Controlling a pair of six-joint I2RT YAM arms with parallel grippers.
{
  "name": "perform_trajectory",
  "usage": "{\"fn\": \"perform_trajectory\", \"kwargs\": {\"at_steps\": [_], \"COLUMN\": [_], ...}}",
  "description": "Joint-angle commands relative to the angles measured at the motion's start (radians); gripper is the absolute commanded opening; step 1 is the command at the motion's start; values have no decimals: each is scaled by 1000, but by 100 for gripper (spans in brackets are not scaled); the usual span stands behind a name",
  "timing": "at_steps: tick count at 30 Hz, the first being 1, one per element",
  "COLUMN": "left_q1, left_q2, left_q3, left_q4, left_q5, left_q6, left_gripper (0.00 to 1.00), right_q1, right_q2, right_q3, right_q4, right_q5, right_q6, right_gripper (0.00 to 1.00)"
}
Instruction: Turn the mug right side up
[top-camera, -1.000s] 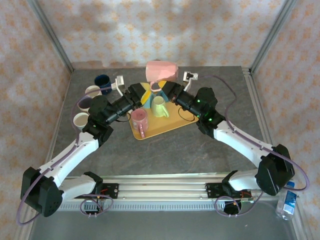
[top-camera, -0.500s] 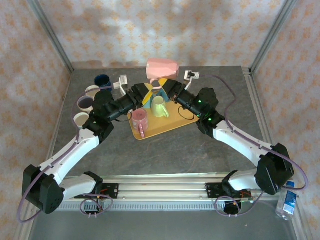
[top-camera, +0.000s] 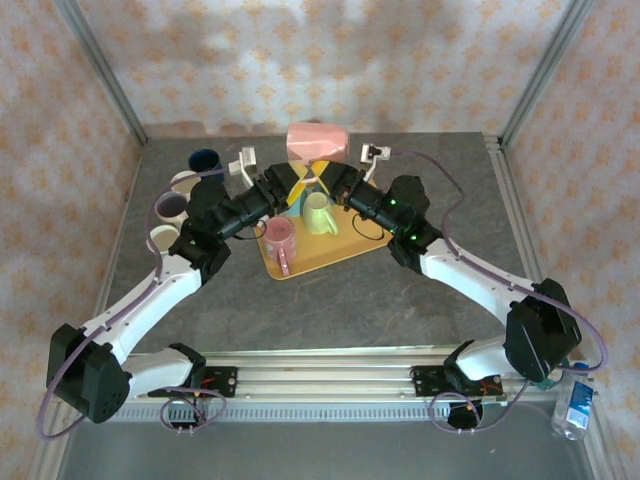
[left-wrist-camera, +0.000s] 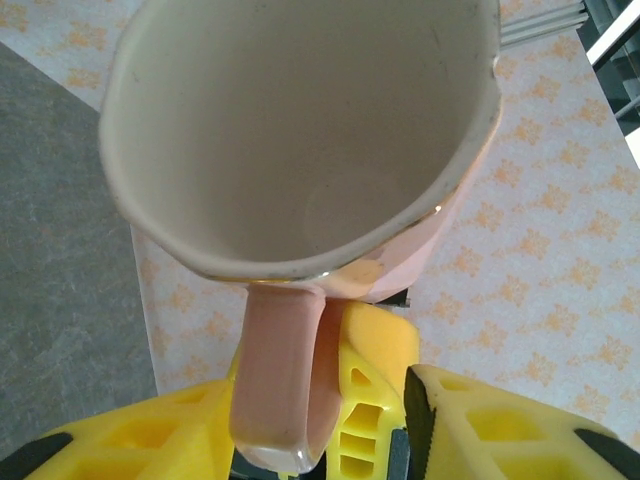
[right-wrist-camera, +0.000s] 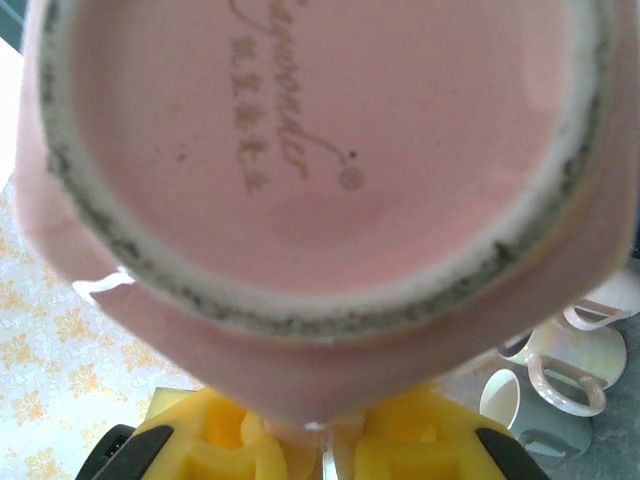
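A large pink mug (top-camera: 318, 141) hangs in the air above the back of the yellow tray (top-camera: 335, 252). It lies on its side, with its handle pointing to the front. My right gripper (top-camera: 328, 176) is shut on the handle from the right. In the right wrist view the mug's stamped base (right-wrist-camera: 320, 150) fills the frame above that gripper (right-wrist-camera: 320, 452). The left wrist view looks into the mug's open mouth (left-wrist-camera: 300, 130). There my left gripper (left-wrist-camera: 330, 445) is open, its jaws standing either side of the handle (left-wrist-camera: 280, 370) and of one right-gripper finger (left-wrist-camera: 378, 360).
A small pink mug (top-camera: 278, 238) and a pale green mug (top-camera: 320, 213) stand upright on the tray. A dark blue cup (top-camera: 204, 160) and three pale cups (top-camera: 172, 207) sit at the left. A bottle (top-camera: 575, 405) lies beyond the front right corner.
The pink mug has swung from tilted to nearly level and shifted slightly left. My left gripper has moved in on the handle and its jaws have narrowed. The right grip has stayed shut.
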Motion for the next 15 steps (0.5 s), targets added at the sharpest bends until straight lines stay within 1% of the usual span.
{"fn": "perform_trajectory", "kwargs": {"at_steps": [1,8,15], "left_q1": [-8,-7,-1], "left_q2": [9,32,17], "left_q3": [39,33,27], "left_q4": [79,121,133], "left_q5": [-10,-24,-78], "left_q6": [-9,-26,-1], "left_gripper": [44,38,37], "right_q1": [12,23,28], "right_q2": [-23,-7,1], "right_q3": [18,11,-1], "right_q4": [184,247,274], "right_q5": [-23,-23,-24], "right_q6": [9,47,64], "right_gripper": [0,0,0]}}
